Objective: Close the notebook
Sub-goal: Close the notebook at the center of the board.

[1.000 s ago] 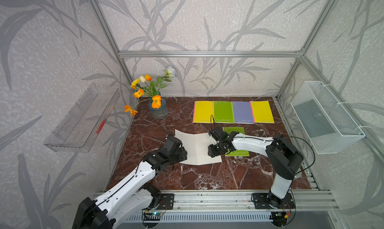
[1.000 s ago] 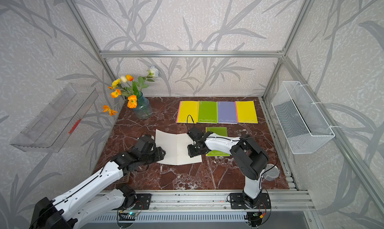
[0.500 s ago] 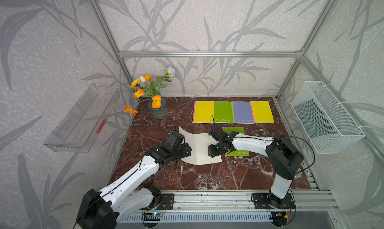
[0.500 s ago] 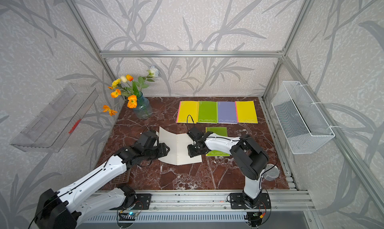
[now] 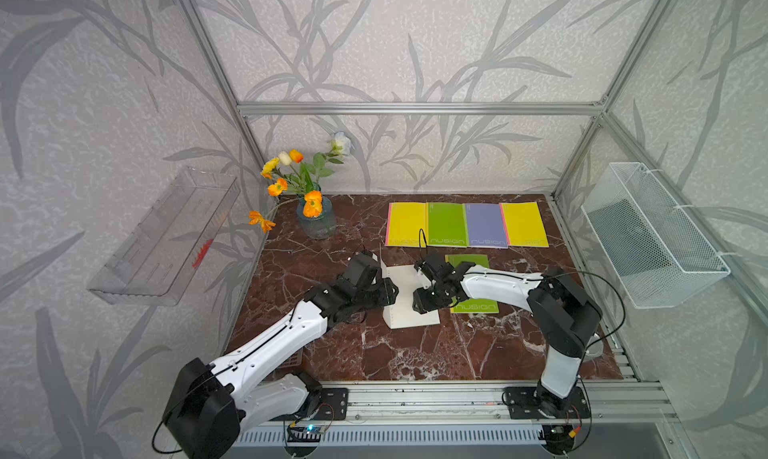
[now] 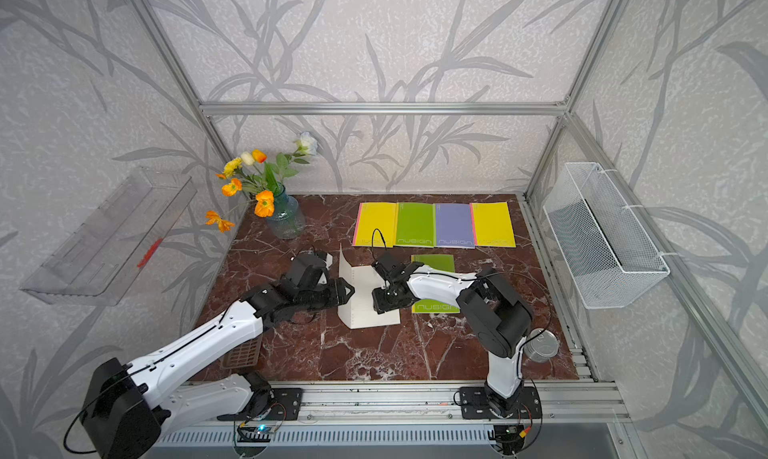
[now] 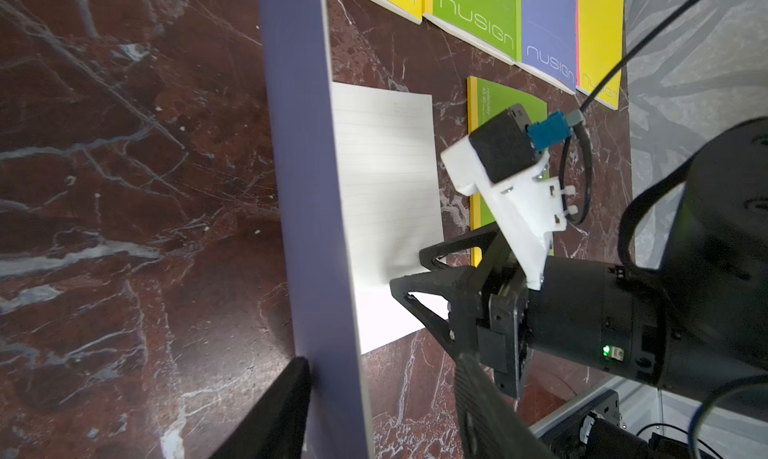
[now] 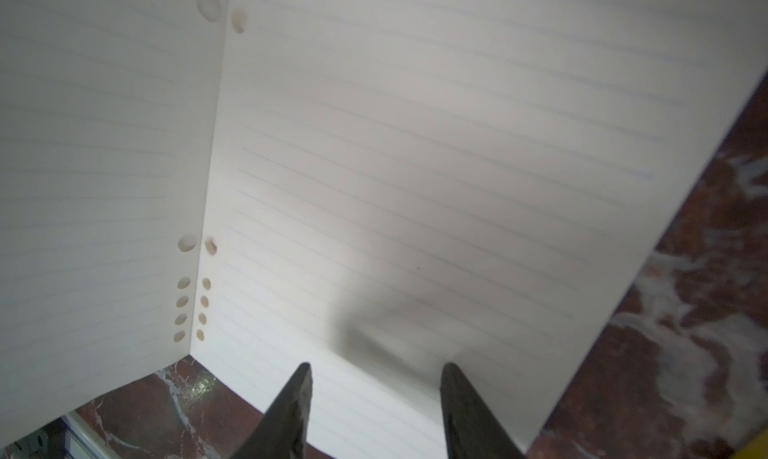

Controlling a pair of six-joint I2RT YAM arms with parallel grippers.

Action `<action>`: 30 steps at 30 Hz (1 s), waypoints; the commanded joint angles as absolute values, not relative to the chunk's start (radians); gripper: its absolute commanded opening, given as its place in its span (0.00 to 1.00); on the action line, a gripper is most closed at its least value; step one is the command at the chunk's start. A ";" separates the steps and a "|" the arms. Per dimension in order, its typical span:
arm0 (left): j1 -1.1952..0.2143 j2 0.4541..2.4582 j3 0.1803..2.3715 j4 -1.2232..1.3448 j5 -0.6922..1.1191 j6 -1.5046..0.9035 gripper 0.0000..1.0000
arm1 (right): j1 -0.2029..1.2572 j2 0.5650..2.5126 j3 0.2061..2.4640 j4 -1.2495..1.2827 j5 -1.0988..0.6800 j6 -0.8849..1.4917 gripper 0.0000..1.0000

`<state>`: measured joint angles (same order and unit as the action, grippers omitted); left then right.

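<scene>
The notebook [image 5: 409,307] lies mid-frame on the counter [image 5: 332,353], its left half upright between the left gripper's [image 7: 382,361] wide-apart jaws, touching one finger. The right gripper [image 8: 374,378], half open, rests on the flat page.

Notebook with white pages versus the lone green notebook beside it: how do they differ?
The white-paged notebook is open, one half raised nearly upright; the green notebook is shut and flat. The white-paged notebook shows lined pages and a purple cover; the green notebook shows only its green cover. Both rest on the marble table.
</scene>
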<state>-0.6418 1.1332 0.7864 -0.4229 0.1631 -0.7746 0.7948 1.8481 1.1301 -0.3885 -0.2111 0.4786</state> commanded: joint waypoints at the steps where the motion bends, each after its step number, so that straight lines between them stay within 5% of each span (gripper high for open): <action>1: -0.655 1.153 0.823 -0.381 0.183 -0.748 0.57 | 0.775 1.860 1.126 -0.406 -0.223 0.473 0.50; 30: -0.672 1.307 0.838 -0.143 0.341 -0.737 0.57 | 0.618 1.528 0.944 -0.472 -0.148 0.433 0.54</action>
<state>-0.6678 1.3006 0.8017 -0.1623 0.3367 -0.7521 0.6224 1.5742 0.9562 -0.4465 -0.1806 0.4385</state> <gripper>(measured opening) 0.575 0.534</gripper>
